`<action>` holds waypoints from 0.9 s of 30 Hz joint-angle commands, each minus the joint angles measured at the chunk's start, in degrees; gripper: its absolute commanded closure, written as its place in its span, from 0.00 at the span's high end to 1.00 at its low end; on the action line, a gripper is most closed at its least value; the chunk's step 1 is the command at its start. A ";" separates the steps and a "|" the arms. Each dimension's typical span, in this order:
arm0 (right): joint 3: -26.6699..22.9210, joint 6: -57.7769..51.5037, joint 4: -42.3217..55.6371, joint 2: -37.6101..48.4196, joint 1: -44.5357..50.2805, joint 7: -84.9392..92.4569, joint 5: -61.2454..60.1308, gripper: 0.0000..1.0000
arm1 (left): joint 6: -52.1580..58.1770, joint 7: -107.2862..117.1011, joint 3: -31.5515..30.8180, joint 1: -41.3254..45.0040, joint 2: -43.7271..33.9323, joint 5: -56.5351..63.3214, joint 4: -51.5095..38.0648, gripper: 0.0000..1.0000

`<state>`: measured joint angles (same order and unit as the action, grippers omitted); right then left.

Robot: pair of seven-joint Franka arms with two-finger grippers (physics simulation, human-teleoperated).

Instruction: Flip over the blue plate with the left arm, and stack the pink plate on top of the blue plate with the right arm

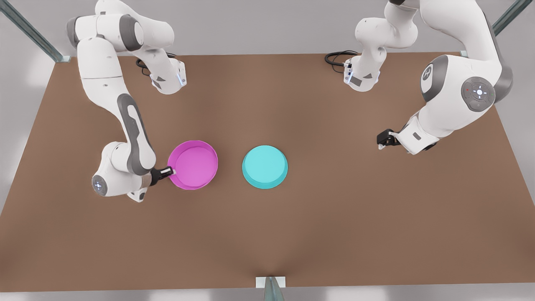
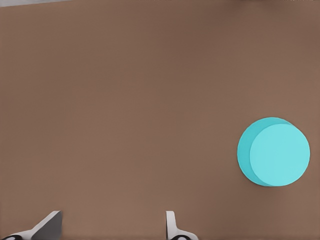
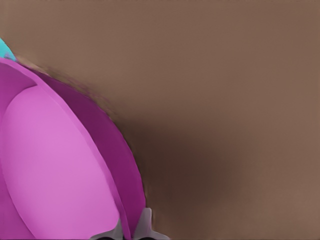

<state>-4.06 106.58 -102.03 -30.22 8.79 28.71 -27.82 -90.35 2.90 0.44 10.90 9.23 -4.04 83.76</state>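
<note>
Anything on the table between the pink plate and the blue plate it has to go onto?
Nothing visible: bare brown table separates the round magenta plastic plate, its rim pinched by the right pincer, from the overturned turquoise plate.

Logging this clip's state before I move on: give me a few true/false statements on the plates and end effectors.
1. The blue plate lies upside down, flat underside up. True.
2. The pink plate is stacked on the blue plate. False: they are side by side, apart, the pink one held up off the table.
3. The right end effector grips the pink plate's rim. True.
4. The left end effector holds the blue plate. False: it is open, well away from it.
</note>
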 commanded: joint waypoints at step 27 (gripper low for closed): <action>0.55 7.86 9.57 -5.82 23.64 -22.73 -5.84 1.00 | -0.88 0.00 0.00 0.00 0.70 -0.09 -0.09 1.00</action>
<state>-3.50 114.27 -92.46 -35.69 32.43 6.06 -33.66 -91.23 2.90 0.44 10.90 10.01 -4.13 83.67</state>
